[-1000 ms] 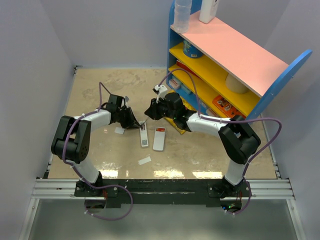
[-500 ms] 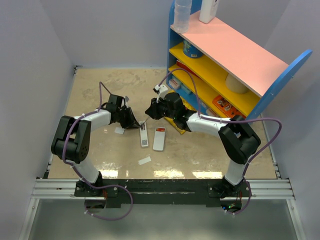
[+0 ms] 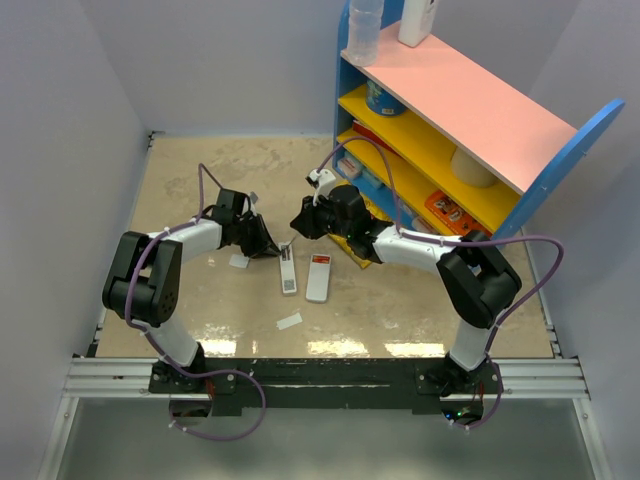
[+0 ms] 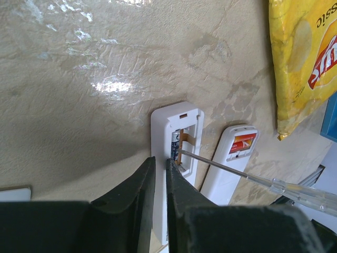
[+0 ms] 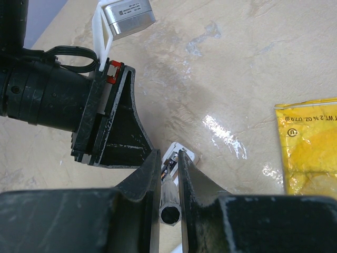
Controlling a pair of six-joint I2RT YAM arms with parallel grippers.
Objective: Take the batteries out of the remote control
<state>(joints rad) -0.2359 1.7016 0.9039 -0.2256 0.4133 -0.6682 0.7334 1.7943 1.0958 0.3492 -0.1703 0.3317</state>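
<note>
A beige marbled desk [image 3: 200,180] is enclosed by pale walls on three sides. A shelf unit [image 3: 470,110] with blue ends, a pink top board and yellow lower boards is stood at its right rear. A yellow crisp bag [image 4: 300,63] is laid flat on the desk at the foot of the shelves.

The remote control [image 4: 160,126] is laid back-up near the middle of the desk, between the two grippers. Its battery bay, at the end farther from the arm bases, is uncovered. Just to its right, parallel and apart, a second white handset [image 4: 224,185] is seen, with a red and yellow patch at its far end.

The left gripper [image 4: 160,162] is positioned over the remote control beside the bay. Its fingers are drawn almost together with only a slim gap, and nothing is held between them. The right gripper [image 5: 168,154] is clamped on the handle of a screwdriver [image 4: 253,175]. The thin metal shaft is slanted down from the right, and its tip is placed inside the bay.

Two small white scraps are left on the desk, one [image 3: 239,262] to the left of the remote control and one [image 3: 289,321] nearer the arm bases.

The batteries [image 4: 177,143] are seated in the bay. A cylinder with blue and white print is seen on the left, with orange beside it at the screwdriver tip. Their number cannot be told.
</note>
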